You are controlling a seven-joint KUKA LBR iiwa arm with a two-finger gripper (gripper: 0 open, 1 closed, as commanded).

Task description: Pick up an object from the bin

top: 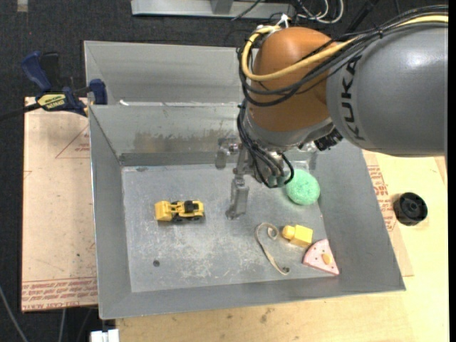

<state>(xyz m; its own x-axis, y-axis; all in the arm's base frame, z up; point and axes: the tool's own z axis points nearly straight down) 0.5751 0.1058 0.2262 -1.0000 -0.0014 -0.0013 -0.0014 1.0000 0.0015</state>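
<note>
The arm (399, 84) comes in from the right, its round orange cover (292, 77) hanging over the back half of the bin (199, 251) with cables looped around it. Below the cover the pincer (235, 206) points down over a bare patch of the bin floor, roughly in the middle. From where I stand I cannot tell whether it is apart or together, and I see nothing caught in it. I also cannot tell whether its tip touches the metal.

Nothing lies directly under it. To its left, apart from it, a small yellow toy digger (179, 210) with black wheels lies lengthwise on the floor. To its right, partly tucked under the wrist, is a fuzzy green ball (303, 188), about as near to the pincer as the digger.

The rest sits toward the front right corner. A thin tan loop of cord (271, 246) lies flat on the floor, and a small yellow block (297, 234) is just beside the loop's upper end. A pink wedge (320, 256) with yellow spots lies just in front of the block, close to the bin's sloping right wall. All five things lie singly, none stacked on another.
</note>
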